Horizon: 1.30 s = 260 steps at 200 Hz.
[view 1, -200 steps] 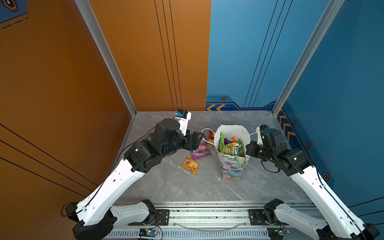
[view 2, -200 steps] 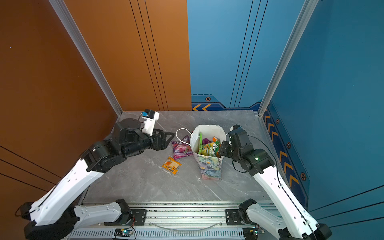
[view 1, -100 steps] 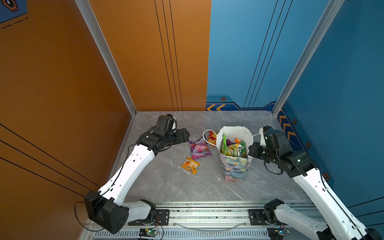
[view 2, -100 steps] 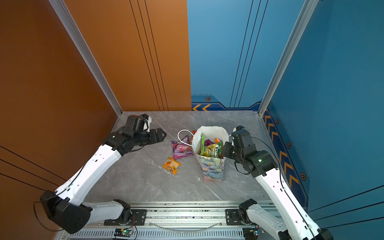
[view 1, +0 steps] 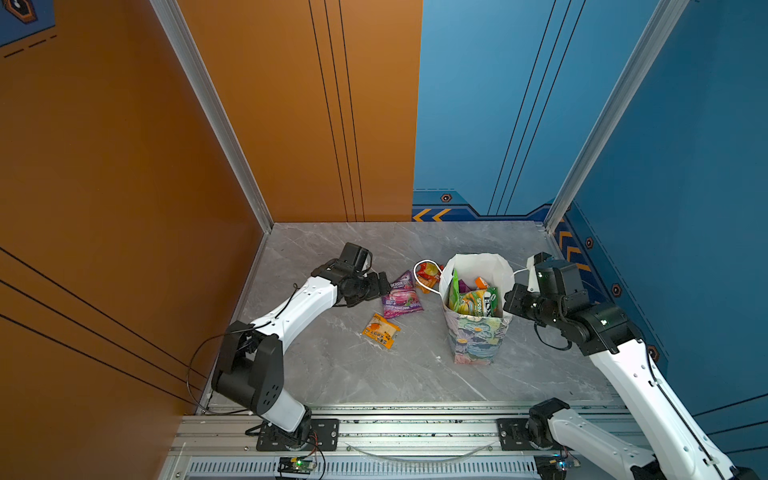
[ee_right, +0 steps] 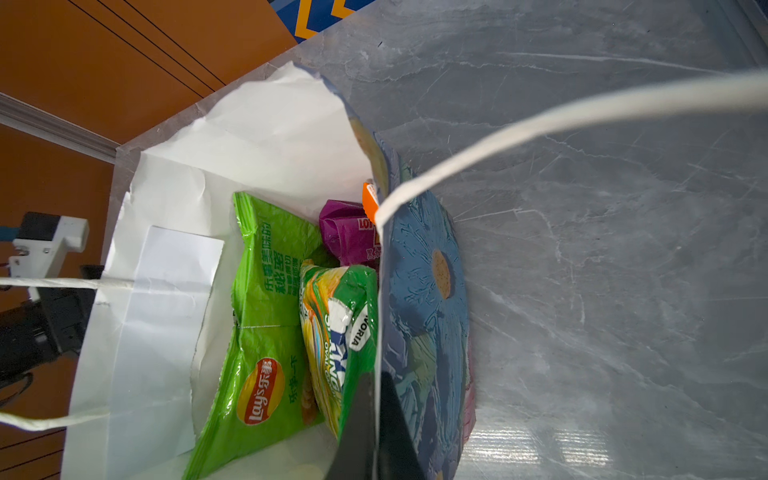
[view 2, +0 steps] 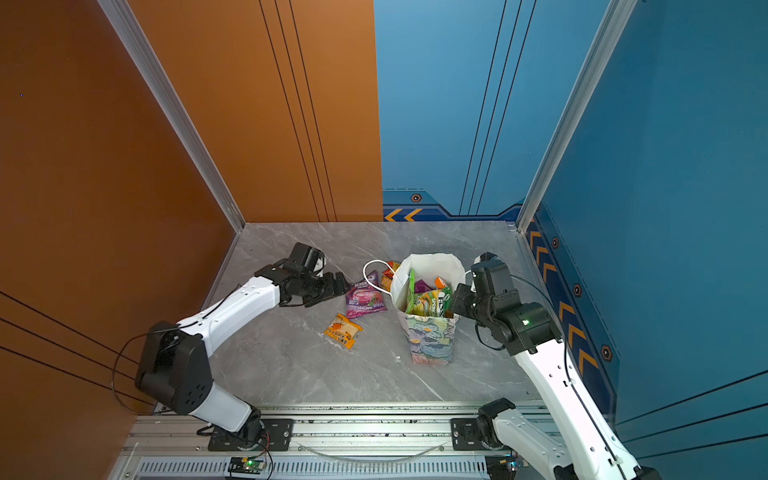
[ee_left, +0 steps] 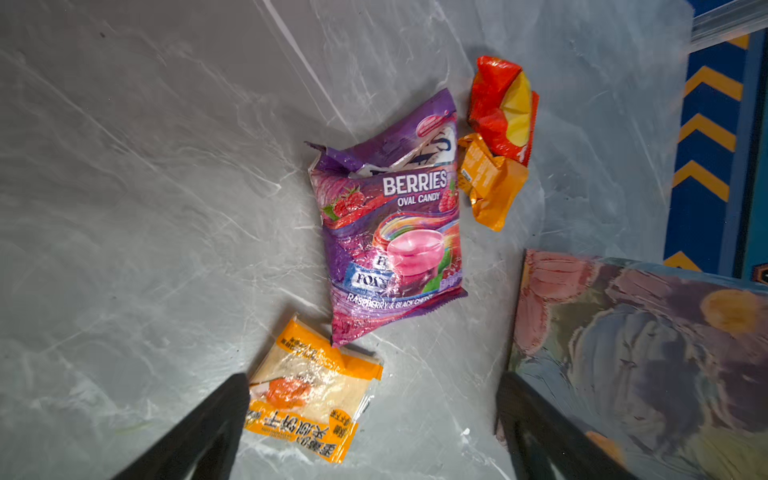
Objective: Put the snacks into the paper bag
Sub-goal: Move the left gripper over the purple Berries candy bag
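Observation:
The paper bag (view 1: pixel 478 336) (view 2: pixel 430 340) stands upright at centre right, its floral side (ee_left: pixel 648 353) close to my left gripper. Inside it are a green crisps bag (ee_right: pixel 266 332), a yellow-green bag (ee_right: pixel 332 332) and a purple packet (ee_right: pixel 349 237). My right gripper (ee_right: pixel 377 378) (view 1: pixel 509 301) is shut on the bag's right wall at the rim. On the table lie a purple berries bag (ee_left: pixel 395 232) (view 1: pixel 401 297), a flat orange sachet (ee_left: pixel 307 390) (view 1: pixel 381 330), and red (ee_left: pixel 498 108) and orange (ee_left: pixel 488 178) sachets. My left gripper (ee_left: pixel 372 380) (view 1: pixel 384 286) hangs open and empty, low beside the berries bag.
The bag's white cord handle (view 1: pixel 419 266) loops over the red and orange sachets; the other handle (ee_right: pixel 540 124) stretches past my right wrist. Orange wall (view 1: pixel 124 208) on the left, blue wall (view 1: pixel 685 208) on the right, metal rail (view 1: pixel 395 428) along the front edge.
My left arm has come down from beside the bag's mouth and now sits low, left of the berries bag, its jaws wider. The right gripper stayed shut on the bag.

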Available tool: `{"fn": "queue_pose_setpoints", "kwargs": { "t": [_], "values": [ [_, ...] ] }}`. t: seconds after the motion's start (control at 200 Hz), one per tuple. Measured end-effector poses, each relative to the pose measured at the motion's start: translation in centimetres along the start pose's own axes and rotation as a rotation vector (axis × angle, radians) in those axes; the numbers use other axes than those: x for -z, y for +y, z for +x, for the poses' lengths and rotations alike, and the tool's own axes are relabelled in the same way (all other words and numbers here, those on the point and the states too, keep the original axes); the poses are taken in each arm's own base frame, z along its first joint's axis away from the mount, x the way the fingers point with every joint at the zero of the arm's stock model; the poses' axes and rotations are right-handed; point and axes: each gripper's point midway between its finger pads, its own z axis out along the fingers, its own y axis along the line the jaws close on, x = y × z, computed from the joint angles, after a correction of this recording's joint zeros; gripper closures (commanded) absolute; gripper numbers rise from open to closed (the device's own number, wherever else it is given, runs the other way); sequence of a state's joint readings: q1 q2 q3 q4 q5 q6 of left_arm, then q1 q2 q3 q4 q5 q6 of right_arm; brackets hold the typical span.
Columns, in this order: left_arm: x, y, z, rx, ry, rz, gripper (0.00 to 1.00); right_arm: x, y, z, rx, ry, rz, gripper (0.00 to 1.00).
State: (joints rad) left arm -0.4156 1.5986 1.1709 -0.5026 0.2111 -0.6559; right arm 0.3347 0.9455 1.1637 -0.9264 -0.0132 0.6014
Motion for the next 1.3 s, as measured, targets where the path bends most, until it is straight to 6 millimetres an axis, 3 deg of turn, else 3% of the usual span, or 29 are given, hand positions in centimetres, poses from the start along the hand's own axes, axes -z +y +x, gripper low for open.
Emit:
{"fn": "queue_pose_setpoints", "kwargs": {
  "t": [0.215, 0.486, 0.756, 1.006, 1.141, 1.211, 1.302],
  "values": [
    [-4.6, -0.4, 2.1, -0.034, 0.103, -0.040, 0.05, 0.7, -2.2, -0.6, -0.033, -0.014, 0.039, 1.00],
    [-6.9, -2.0, 4.1, -0.084, 0.162, -0.046, 0.09, 1.6, -5.6, -1.3, -0.121, -0.039, 0.086, 1.00],
    [-7.0, -6.3, 7.7, -0.183, 0.195, -0.005, 0.10, 1.8, -7.8, -1.5, -0.218, -0.046, 0.099, 1.00],
    [-6.9, -12.5, 11.2, -0.318, 0.215, 0.062, 0.10, 2.0, -7.7, -1.4, -0.238, -0.039, 0.072, 1.00],
    [-6.2, -12.1, 9.5, -0.351, 0.176, 0.018, 0.09, 2.0, -7.5, -1.2, -0.238, -0.036, 0.061, 1.00],
    [-5.4, -10.3, 7.4, -0.321, 0.151, -0.019, 0.09, 2.1, -7.5, -1.1, -0.237, -0.038, 0.056, 1.00],
    [-4.1, -7.1, 3.3, -0.238, 0.096, -0.059, 0.04, 2.2, -7.5, -0.9, -0.237, -0.042, 0.054, 1.00]
  ]
}}
